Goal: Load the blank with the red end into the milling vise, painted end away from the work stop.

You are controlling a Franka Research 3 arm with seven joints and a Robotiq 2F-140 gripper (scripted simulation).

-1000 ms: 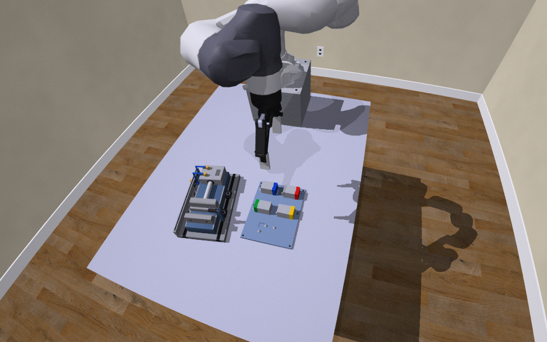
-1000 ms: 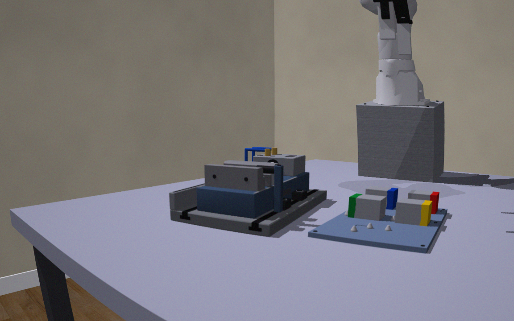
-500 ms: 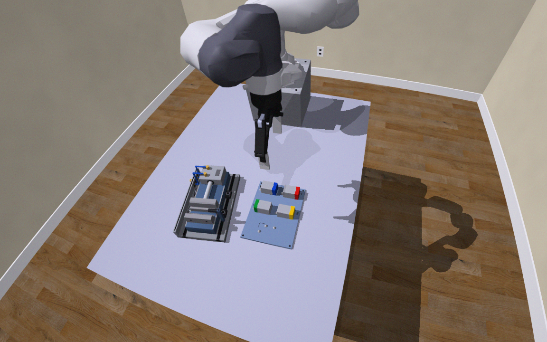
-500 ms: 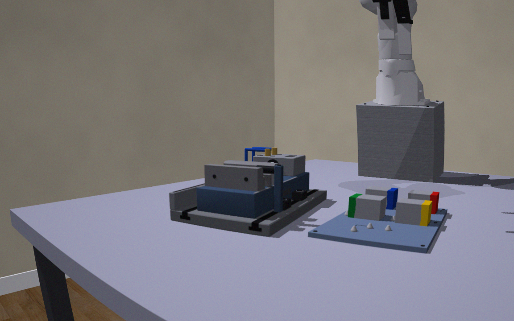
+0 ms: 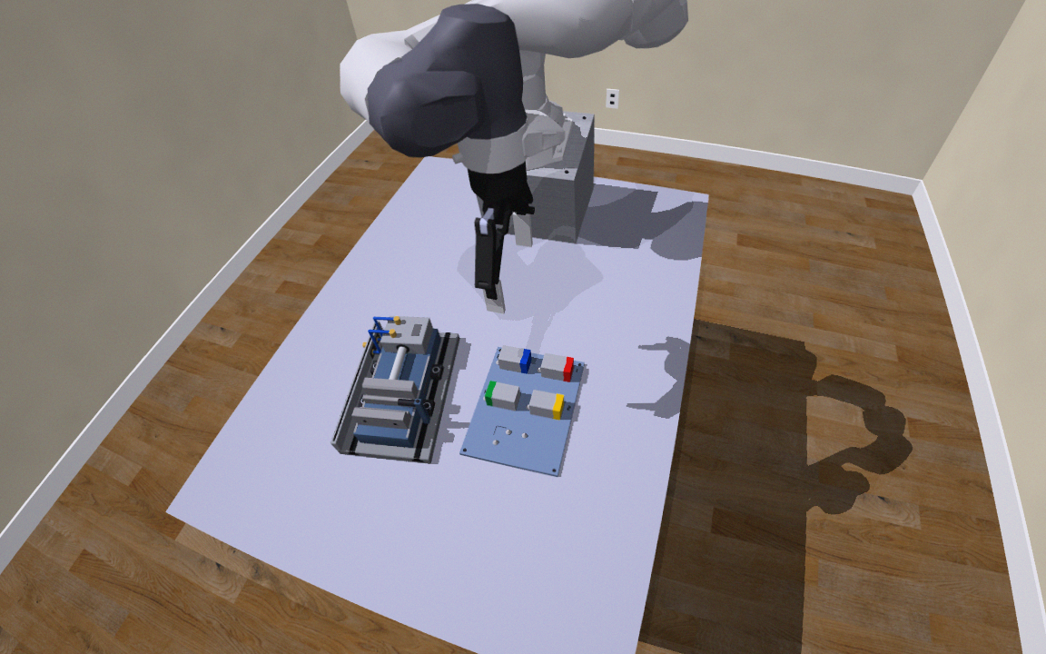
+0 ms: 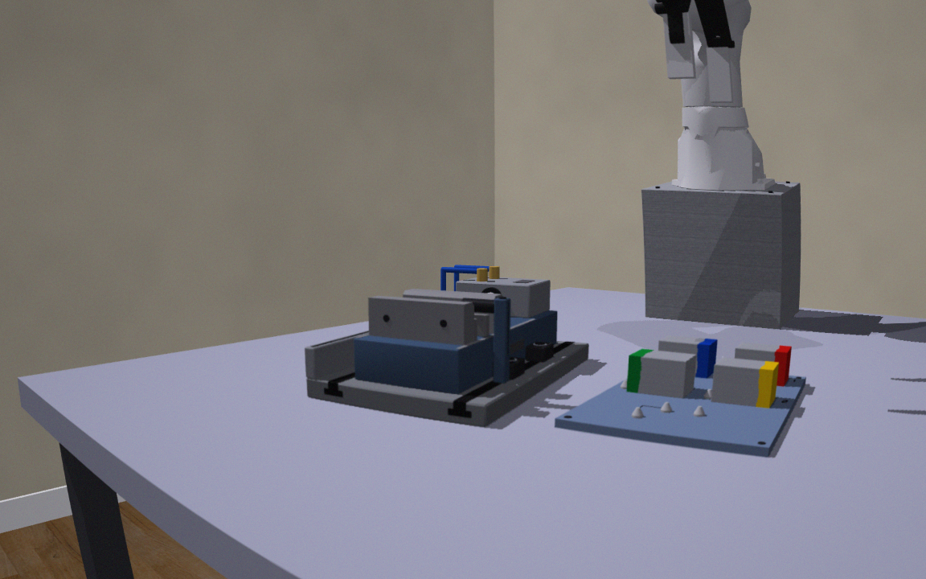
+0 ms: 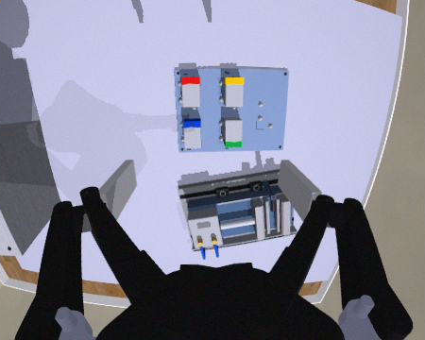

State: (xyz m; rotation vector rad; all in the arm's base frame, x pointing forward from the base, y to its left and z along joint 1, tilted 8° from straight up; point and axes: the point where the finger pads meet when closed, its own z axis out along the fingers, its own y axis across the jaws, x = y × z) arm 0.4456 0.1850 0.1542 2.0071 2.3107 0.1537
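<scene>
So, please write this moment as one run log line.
tool: open, empty, high above table | red-end blank: on infeed plate | vise: unloaded
</scene>
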